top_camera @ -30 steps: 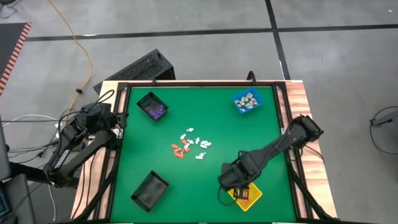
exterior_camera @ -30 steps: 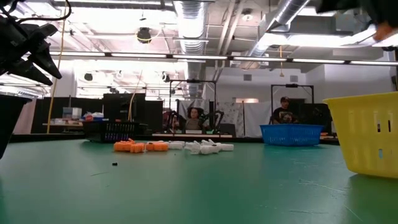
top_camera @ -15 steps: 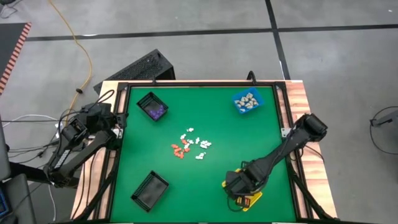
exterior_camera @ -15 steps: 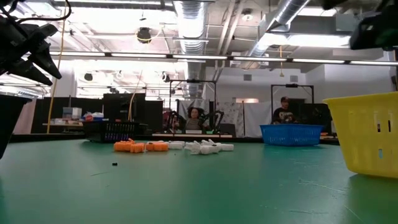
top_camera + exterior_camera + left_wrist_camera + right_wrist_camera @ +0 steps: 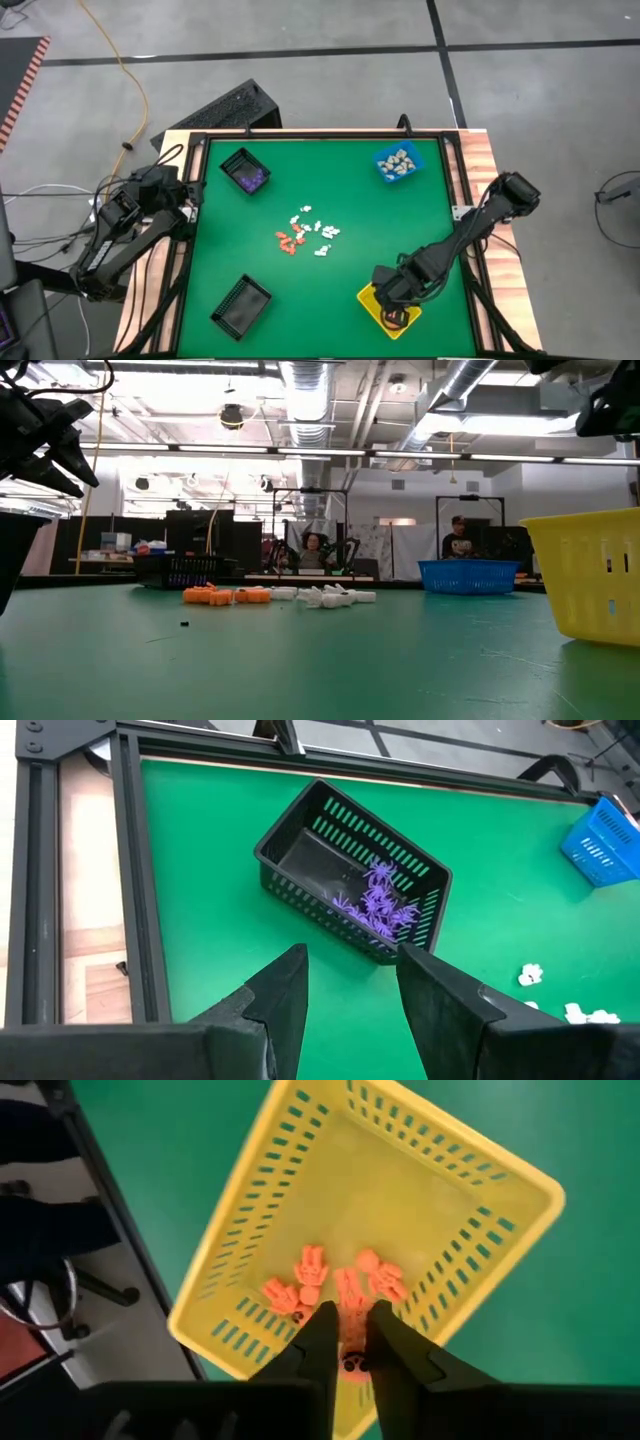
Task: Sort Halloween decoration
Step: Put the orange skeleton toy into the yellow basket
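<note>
The right gripper (image 5: 345,1342) hangs directly above the yellow bin (image 5: 372,304), which stands at the near right corner of the green table (image 5: 330,290); between its fingers (image 5: 318,1342) sits a small orange piece (image 5: 350,1362), and the jaws stand only a little apart, so I cannot tell if they grip it or are letting it go; I judge that the arm is placed here to drop the piece among the other orange pieces (image 5: 335,1288) on the bin floor. The unsorted Halloween decoration (image 5: 305,232), white and orange, lies in a loose heap at the middle of the table, well apart from the yellow bin. The left gripper (image 5: 345,990) waits over the far left edge of the table with its jaws standing apart and empty, near the black bin (image 5: 350,870) with purple pieces (image 5: 378,902). A blue bin (image 5: 398,163) with beige pieces stands at the far right corner, and an empty black bin (image 5: 241,304) at the near left (probably for the white ones). The table is flat green felt inside a dark frame; behind it is a large workshop with ceiling pipes, bright lamps and seated persons (image 5: 460,540) far away.
</note>
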Tool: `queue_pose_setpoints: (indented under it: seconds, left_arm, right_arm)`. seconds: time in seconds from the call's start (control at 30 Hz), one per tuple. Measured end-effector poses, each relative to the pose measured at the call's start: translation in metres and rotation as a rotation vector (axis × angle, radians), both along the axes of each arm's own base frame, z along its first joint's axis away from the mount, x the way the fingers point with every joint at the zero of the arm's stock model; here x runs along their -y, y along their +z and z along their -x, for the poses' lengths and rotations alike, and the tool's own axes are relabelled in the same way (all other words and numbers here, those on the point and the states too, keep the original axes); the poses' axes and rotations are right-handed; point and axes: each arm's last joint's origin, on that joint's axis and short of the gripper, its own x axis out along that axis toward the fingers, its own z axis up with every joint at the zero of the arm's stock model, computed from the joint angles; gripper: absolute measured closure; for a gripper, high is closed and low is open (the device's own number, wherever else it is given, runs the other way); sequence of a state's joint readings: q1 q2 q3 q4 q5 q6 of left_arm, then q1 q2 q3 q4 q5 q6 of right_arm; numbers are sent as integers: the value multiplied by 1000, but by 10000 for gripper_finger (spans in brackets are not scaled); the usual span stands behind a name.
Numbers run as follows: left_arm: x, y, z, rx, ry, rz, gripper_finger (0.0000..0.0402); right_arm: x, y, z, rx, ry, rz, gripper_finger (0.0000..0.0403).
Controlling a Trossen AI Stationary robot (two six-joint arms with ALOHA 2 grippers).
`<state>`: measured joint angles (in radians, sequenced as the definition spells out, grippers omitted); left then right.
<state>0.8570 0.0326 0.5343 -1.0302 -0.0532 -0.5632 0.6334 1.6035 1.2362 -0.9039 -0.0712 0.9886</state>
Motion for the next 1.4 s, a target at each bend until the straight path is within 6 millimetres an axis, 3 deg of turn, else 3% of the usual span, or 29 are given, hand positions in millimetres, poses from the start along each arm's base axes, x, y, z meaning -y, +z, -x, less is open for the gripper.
queue_pose_setpoints:
  seconds: [0.33,0.57,0.73,1.03,1.2,1.4]
  left_arm:
    - [0,0,0,2,15,1,258]
    - [0,0,0,3,15,1,258]
    - [0,0,0,3,14,1,258]
    - [0,0,0,3,14,1,258]
    - [0,0,0,3,-2,1,258]
    - [0,0,0,2,-5,0,258]
  right_arm:
    - [1,1,-3,18,36,-14,213]
    - [15,1,-13,54,52,27,187]
    - [53,3,-40,170,11,115,193]
    - [126,6,-109,565,-22,162,202]
    - [139,-5,-138,648,50,229,207]
    - [139,-20,-173,657,161,298,207]
